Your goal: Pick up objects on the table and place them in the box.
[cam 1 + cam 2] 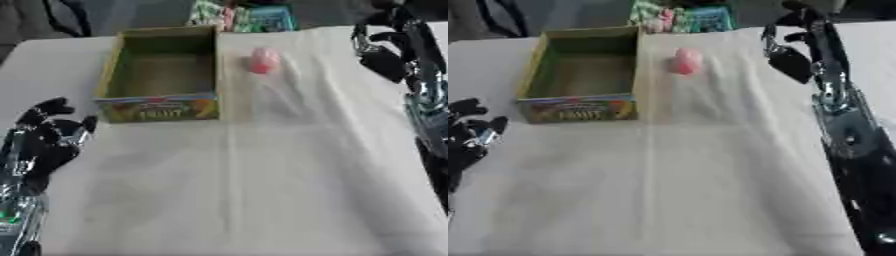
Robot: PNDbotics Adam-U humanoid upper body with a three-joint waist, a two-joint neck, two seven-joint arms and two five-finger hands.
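pink object (pixel 263 60) | small, rounded, blurred | beside box (pixel 161 114)

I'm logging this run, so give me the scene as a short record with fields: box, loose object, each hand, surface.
box: open cardboard box, far left on the table, looks empty
loose object: pink object on the cloth, just right of the box, apart from it
left hand: left hand low at left, fingers relaxed, holding nothing
right hand: right hand far right, beyond the pink object, not touching it
surface: white tablecloth

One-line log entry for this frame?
pink object: on table, right of box | box: looks empty | right robot hand: near pink object, apart | left robot hand: idle
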